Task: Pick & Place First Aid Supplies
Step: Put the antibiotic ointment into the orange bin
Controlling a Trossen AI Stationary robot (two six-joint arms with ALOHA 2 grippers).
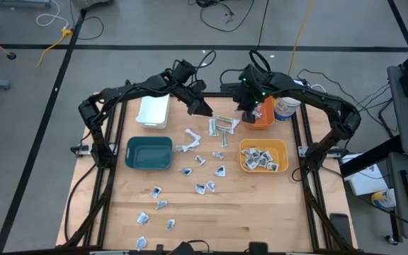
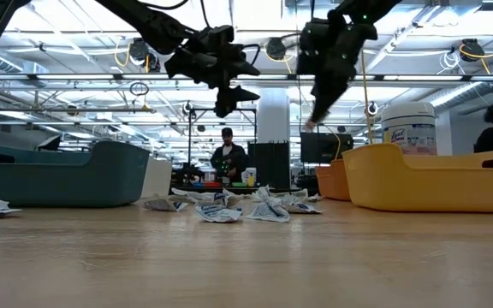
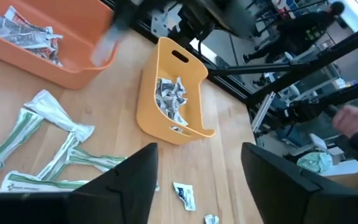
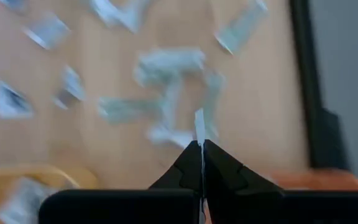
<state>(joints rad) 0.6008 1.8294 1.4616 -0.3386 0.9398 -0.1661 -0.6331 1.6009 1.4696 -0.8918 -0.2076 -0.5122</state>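
Observation:
Small white-grey packets lie scattered over the wooden table, and long wrapped strips lie near its far middle. More packets lie in the yellow bin and the orange bin. My left gripper hovers open above the strips with nothing between its fingers. My right gripper hangs beside the orange bin, clear of the table, shut on a thin white strip. My right gripper pinches the white strip between its two fingertips; the strip shows edge-on and sticks out past them. The fingers slant down from above. In the left wrist view the strip hangs blurred below the gripper, clear of the table, by the orange bin.
A white bin and a teal bin stand on the table's left half. A round white-lidded tub stands behind the yellow bin. People show in the room beyond the table. Bare wood lies along the near right.

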